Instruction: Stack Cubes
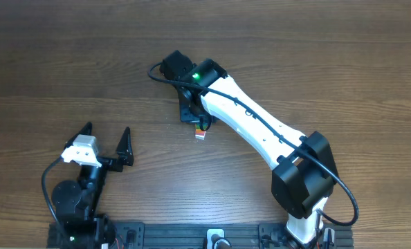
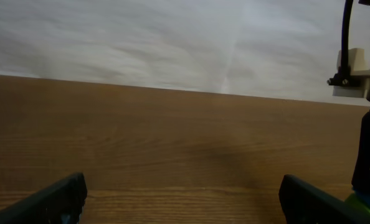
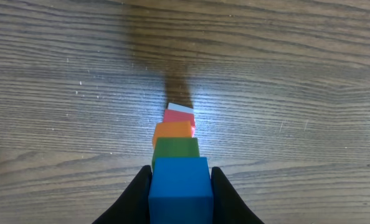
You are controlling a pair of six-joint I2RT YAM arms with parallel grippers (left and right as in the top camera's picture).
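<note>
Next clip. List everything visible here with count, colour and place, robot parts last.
blue cube: one, blue, top of the stack, between the right gripper's jaws
green cube: one, green, directly under the blue cube
orange cube: one, orange, under the green cube
red cube: one, red, under the orange cube; a pale edge below it, cannot tell what
table: one, brown wood, under everything
left gripper: one, black, jaws open, held up near its own base, apart from the stack
right gripper: one, black, jaws closed on the blue cube, mid-table
</note>
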